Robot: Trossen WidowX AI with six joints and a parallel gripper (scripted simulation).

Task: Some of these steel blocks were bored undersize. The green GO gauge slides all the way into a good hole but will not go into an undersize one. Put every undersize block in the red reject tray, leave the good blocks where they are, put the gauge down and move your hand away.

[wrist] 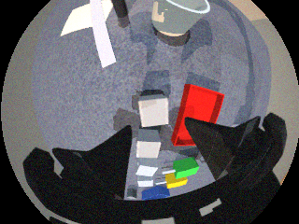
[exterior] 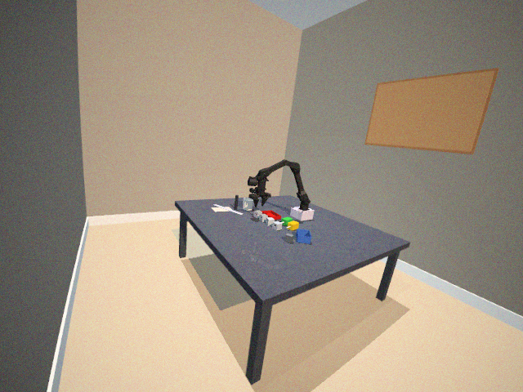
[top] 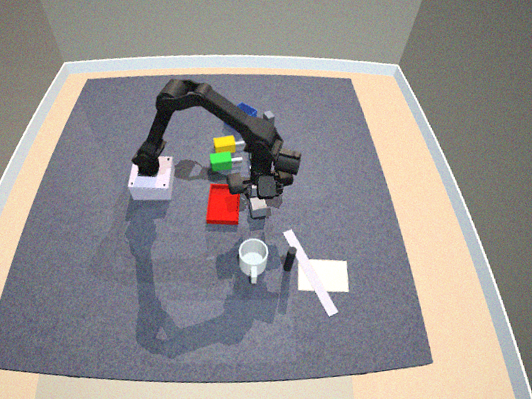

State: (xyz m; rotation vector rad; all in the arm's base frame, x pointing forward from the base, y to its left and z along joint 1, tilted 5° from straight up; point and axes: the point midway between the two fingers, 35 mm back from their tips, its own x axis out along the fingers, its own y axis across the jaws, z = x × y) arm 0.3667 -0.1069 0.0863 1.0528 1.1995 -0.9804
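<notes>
- My pincer [top: 260,189] [exterior: 260,204] [wrist: 159,123] stands wide open, gripping nothing, above the 4 blocks [top: 258,207] [exterior: 269,221] [wrist: 154,112].
- Green gauge [top: 221,161] [exterior: 287,220] [wrist: 186,167] and red tray [top: 222,204] [exterior: 271,215] [wrist: 201,109] lie between blocks and the tabletop's [top: 80,247] [exterior: 337,253] [wrist: 84,93] left edge, top view.

In the top view, the arm [top: 228,108] [exterior: 299,181] hid most of the row of blocks [top: 258,209] [exterior: 270,221] [wrist: 153,112]. The wrist view cut off the mug [wrist: 177,16] at its top edge. In the exterior view, the holes were too small to judge.
</notes>
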